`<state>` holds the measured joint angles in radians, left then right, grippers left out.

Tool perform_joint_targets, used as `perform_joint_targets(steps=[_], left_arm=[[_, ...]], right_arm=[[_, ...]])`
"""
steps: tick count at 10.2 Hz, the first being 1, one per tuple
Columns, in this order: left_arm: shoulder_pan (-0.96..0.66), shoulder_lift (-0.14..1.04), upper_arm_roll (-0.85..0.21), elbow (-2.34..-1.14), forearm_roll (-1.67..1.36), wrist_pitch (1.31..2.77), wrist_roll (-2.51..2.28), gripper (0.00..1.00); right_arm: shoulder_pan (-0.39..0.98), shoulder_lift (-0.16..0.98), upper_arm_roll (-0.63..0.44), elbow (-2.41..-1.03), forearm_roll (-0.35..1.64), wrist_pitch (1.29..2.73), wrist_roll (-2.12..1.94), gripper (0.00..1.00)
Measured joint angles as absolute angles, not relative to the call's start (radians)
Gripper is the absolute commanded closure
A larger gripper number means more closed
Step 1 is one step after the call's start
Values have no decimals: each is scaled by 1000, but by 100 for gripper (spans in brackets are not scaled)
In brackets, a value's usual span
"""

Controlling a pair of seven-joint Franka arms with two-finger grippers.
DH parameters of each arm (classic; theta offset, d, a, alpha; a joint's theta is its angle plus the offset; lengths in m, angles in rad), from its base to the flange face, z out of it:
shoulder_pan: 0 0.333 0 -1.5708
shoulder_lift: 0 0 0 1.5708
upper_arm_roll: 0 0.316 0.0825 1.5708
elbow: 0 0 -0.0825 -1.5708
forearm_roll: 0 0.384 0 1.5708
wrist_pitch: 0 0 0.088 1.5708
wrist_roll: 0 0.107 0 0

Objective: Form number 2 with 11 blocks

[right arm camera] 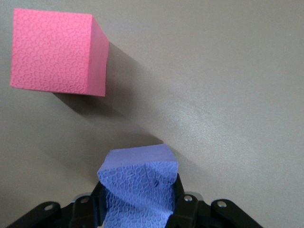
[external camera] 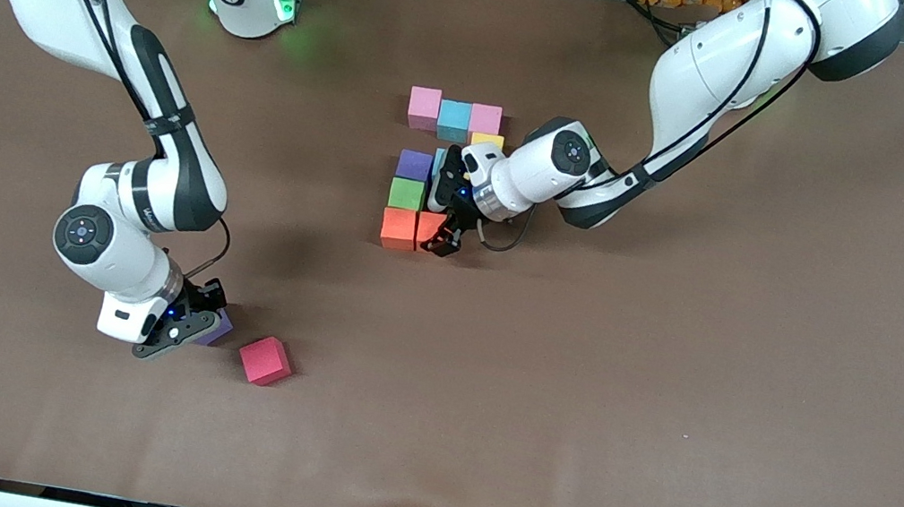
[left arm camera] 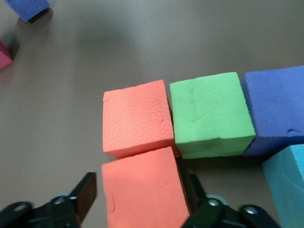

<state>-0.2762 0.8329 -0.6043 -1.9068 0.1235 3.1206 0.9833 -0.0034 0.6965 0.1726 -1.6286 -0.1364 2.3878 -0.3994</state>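
Left gripper (left arm camera: 137, 202), fingers released, straddles the just-placed orange foam cube (left arm camera: 142, 194); right gripper (right arm camera: 137, 209) squeezes the last purple foam cube (right arm camera: 137, 190), which must complete the bottom row.

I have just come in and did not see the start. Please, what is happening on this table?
Two robot arms are building a digit from foam blocks. The left hand stands open around the second orange block, which sits beside the first orange block in the bottom row of the figure. The right hand is shut on a purple block at the right arm's end of the table, beside a loose red block.
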Motion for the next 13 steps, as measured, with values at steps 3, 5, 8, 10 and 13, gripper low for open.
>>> perform_joint_targets(steps=[3, 5, 8, 10, 13], left_arm=[[-277, 833, -604, -1905, 124, 3121, 983, 0], [-277, 833, -604, -1902, 124, 3123, 983, 0], [-283, 826, -609, -1888, 122, 3132, 974, 0], [-289, 789, -615, -1885, 121, 3127, 919, 0], [-310, 679, -635, -1881, 120, 3027, 768, 0]], right_arm=[[-3, 662, 187, -1626, -136, 2299, -375, 100], [-3, 644, 208, -1626, -135, 2268, -337, 100], [-3, 625, 254, -1626, -135, 2233, -246, 100], [-3, 624, 271, -1626, -134, 2228, -188, 100], [1, 624, 334, -1627, -133, 2226, -5, 100]])
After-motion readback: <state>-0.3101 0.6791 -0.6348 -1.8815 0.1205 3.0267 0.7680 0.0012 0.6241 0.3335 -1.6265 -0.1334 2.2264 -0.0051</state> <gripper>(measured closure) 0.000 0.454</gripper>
